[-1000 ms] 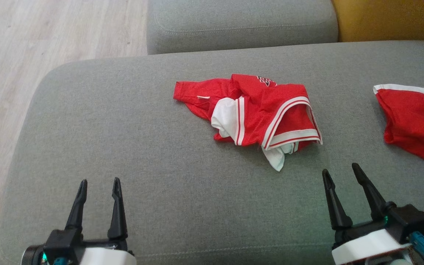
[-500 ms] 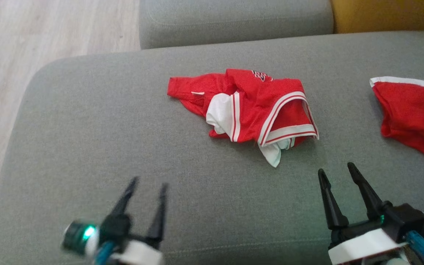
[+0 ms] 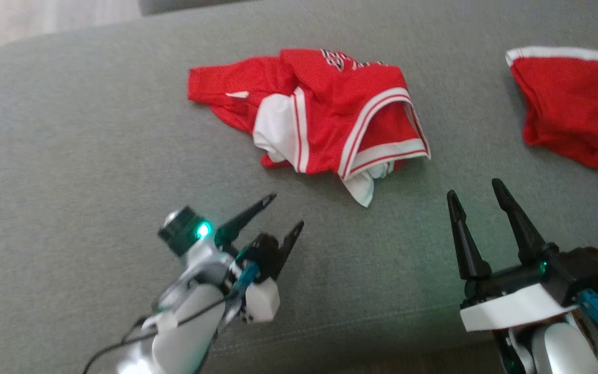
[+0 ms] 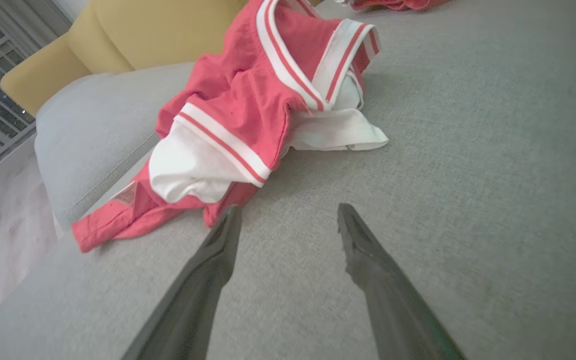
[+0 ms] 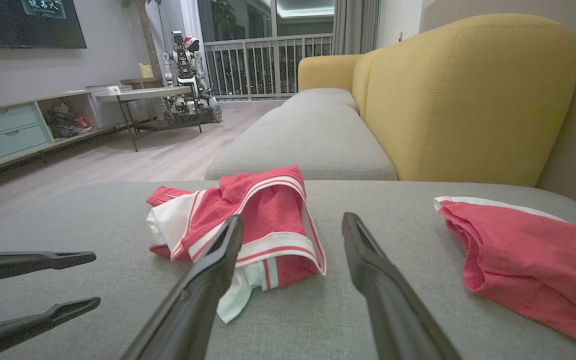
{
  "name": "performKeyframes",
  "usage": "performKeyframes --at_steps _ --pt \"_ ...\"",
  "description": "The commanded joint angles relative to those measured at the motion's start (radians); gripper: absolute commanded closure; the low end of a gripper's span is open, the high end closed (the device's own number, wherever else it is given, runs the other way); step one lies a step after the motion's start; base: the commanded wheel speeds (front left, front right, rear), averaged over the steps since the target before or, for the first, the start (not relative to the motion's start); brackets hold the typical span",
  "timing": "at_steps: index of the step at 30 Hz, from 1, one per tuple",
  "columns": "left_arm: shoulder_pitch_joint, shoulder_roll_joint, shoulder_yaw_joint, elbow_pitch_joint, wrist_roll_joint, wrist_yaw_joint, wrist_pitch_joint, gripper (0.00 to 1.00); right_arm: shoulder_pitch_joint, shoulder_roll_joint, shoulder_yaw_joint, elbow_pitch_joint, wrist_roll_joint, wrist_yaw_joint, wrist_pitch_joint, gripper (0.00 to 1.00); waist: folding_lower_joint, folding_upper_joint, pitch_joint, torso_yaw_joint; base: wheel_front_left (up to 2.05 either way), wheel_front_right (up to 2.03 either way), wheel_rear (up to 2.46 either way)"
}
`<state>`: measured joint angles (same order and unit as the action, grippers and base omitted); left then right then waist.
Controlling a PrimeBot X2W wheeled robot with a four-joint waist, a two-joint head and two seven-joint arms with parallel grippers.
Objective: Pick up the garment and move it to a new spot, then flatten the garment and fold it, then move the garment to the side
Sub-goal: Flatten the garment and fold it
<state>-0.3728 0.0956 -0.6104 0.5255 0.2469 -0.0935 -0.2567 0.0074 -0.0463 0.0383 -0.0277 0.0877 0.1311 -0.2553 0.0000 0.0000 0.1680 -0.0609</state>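
The garment [image 3: 325, 114] is a crumpled red piece with white bands, lying in a heap near the middle of the grey sofa seat [image 3: 96, 156]. It also shows in the left wrist view [image 4: 238, 105] and the right wrist view [image 5: 268, 210]. My left gripper [image 3: 286, 210] is open, tilted up and to the right, just short of the garment's near white corner. Its fingers [image 4: 218, 260] hover over bare cushion with nothing between them. My right gripper [image 3: 474, 187] is open and empty, below and right of the garment, and the garment lies beyond its fingers [image 5: 383, 285].
A second red cloth with a white band [image 3: 574, 98] lies on the seat at the far right [image 5: 528, 255]. A yellow backrest [image 5: 468, 100] stands behind the seat. Wood floor [image 5: 143, 155] lies off the seat's left end, with a table and another robot [image 5: 188, 95] far off.
The camera has tilted, shifting the whole picture. My left arm has swung forward and to the right, toward the garment. The right gripper has hardly moved and the garment lies as before.
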Motion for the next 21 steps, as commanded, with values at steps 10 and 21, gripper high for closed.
performKeyframes --at_steps 10,21 --pt "-0.239 0.01 -0.032 0.103 -0.008 0.075 -0.005 0.0 -0.086 -0.004 0.016 -0.046 0.015 0.0 -0.006 0.0 0.0 0.0 0.124 -0.09 0.0 0.0 0.0" --pt "-0.338 0.021 -0.095 0.13 -0.035 0.104 -0.005 0.0 -0.113 -0.004 0.008 -0.049 0.036 0.0 -0.006 0.0 0.0 0.0 0.172 -0.121 0.0 0.0 0.0"
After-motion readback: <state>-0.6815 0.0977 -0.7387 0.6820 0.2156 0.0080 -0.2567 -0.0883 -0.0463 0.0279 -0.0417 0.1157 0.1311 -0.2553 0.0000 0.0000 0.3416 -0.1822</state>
